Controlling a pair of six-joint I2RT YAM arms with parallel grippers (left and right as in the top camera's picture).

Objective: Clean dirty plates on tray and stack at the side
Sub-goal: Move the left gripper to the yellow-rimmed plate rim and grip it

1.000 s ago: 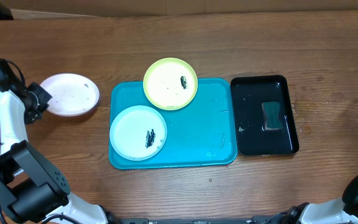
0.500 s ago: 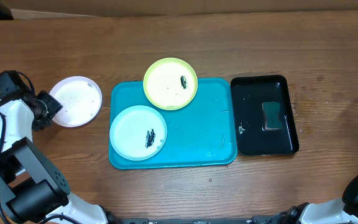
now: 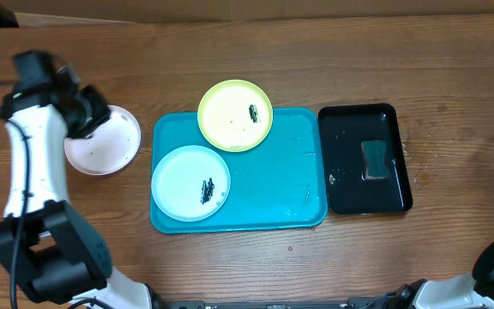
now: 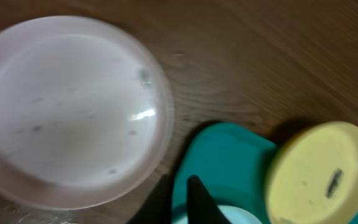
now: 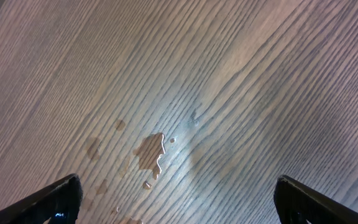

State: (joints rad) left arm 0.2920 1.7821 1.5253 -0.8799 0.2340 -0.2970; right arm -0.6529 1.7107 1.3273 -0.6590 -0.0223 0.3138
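No text, label, brand, number or sign can be read in any of the views.

Smooth plastic plates (image 3: 230, 116), glossy tray (image 3: 273, 176), grained wooden table (image 3: 333, 51).

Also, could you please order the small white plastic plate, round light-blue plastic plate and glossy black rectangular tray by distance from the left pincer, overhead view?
1. White plate, partly under the left pincer, far left.
2. Light-blue plate, on the turquoise tray, centre-left.
3. Black tray, right side.
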